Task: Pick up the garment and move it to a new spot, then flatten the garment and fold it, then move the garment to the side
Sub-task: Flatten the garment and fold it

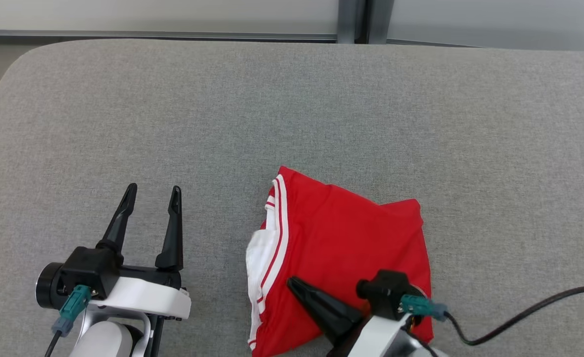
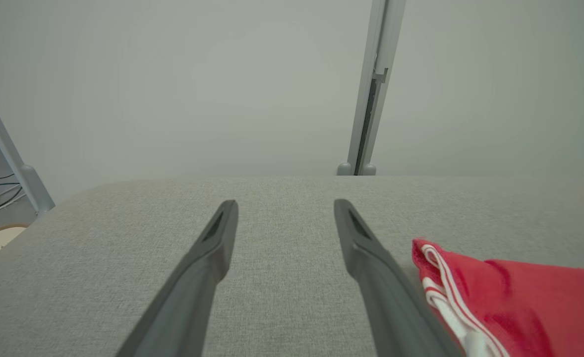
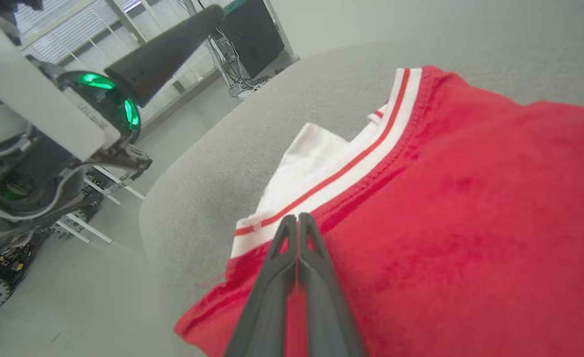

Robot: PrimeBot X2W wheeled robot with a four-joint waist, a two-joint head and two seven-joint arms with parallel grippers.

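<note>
The garment (image 1: pixel 341 248) is red with white striped trim, folded into a rough square near the front of the grey table (image 1: pixel 321 109). It also shows as the garment (image 2: pixel 520 292) and the garment (image 3: pixel 470 198). My right gripper (image 1: pixel 294 283) is over its front left part, pointing toward the striped hem. In the right wrist view the right gripper (image 3: pixel 297 217) is shut, fingers pressed together with no cloth visible between them. My left gripper (image 1: pixel 153 189) stands open on bare table left of the garment; in its own view the left gripper (image 2: pixel 285 203) holds nothing.
A black cable (image 1: pixel 520 317) trails from my right wrist across the table's front right. The table's rounded far left corner (image 1: pixel 29 59) and a grey post (image 2: pixel 371 99) on the wall lie beyond. My left arm (image 3: pixel 49 114) appears in the right wrist view.
</note>
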